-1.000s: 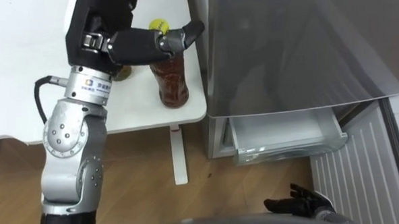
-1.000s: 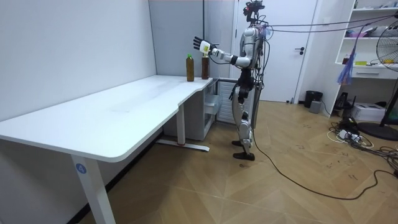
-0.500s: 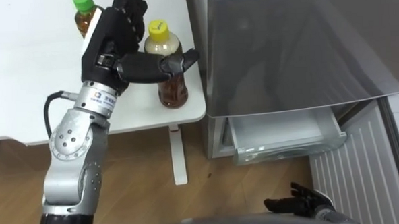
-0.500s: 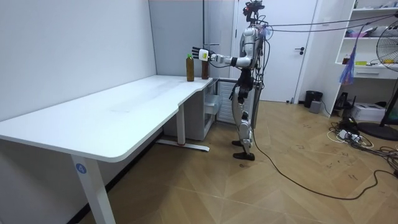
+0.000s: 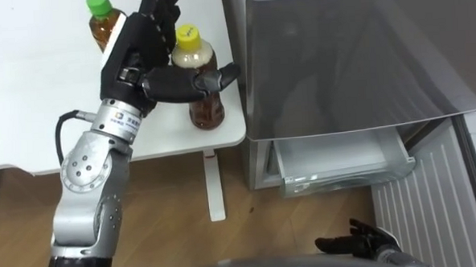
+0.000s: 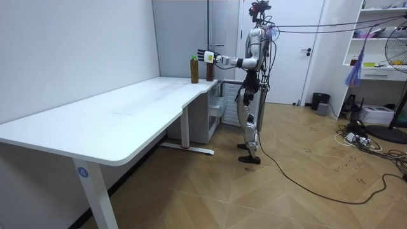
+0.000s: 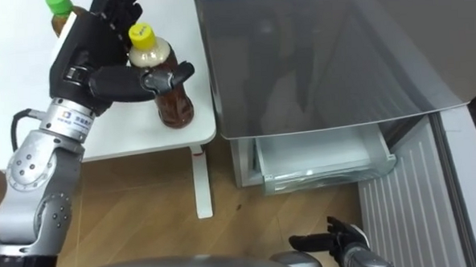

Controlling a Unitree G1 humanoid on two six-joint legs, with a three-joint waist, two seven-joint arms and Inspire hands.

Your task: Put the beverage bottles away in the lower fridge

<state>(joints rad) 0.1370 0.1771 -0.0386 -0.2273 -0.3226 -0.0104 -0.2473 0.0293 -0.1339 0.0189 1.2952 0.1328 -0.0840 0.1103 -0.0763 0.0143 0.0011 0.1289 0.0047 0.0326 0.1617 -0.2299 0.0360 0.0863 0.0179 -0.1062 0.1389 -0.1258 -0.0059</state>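
Fridge (image 5: 363, 55): stands right against the worktop's right edge; its upper door is closed
Worktop (image 5: 27, 94): white; both drinks stand near its front right corner
Lower drawer (image 5: 336, 157): pulled out below the worktop's height, on the fridge side; neither drink is in it yet
Yellow-capped bottle (image 5: 206, 109): upright, long axis vertical, closest to the front right corner, just beside the fridge wall
Green-capped bottle (image 5: 100, 15): upright, farther back and to the left, partly behind the hand
Left hand (image 5: 138, 57): at the yellow-capped bottle, palm to the bottle's left; the fingers (image 5: 160, 6) reach straight past its far side and the thumb (image 5: 195, 81) lies across its near side, so the bottle sits in the crook; the grasp looks not yet closed
Right hand (image 5: 363, 242): hanging at about hip height, well apart from both bottles; fingers relaxed and apart, holding nothing
Key relation: the left hand is far nearer; closing on the bottle's body would seem to secure it
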